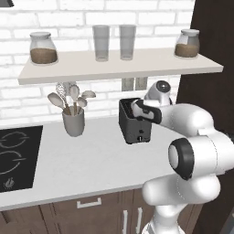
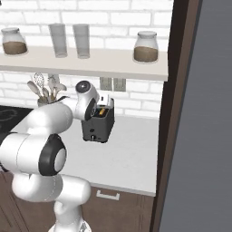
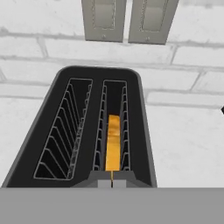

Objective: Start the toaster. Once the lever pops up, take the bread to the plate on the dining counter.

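The black toaster [image 1: 134,122] sits on the white surface [image 1: 87,160] by the brick wall, near a cup of spoons [image 1: 73,119]. The bread [image 3: 113,142] stands down inside the toaster's right slot. The gripper [image 3: 111,183] hangs just over the toaster's front edge, and its jaws are shut tight with nothing between them.

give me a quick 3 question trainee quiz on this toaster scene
1. True or false: both slots of the toaster hold bread.
2. Which slot, in the hand view, holds the bread: A left, B right?
3. Is the gripper open or shut?

Key: 1 false, one slot is empty. 2 B. 3 shut, its tips meet just above the toaster's near edge.
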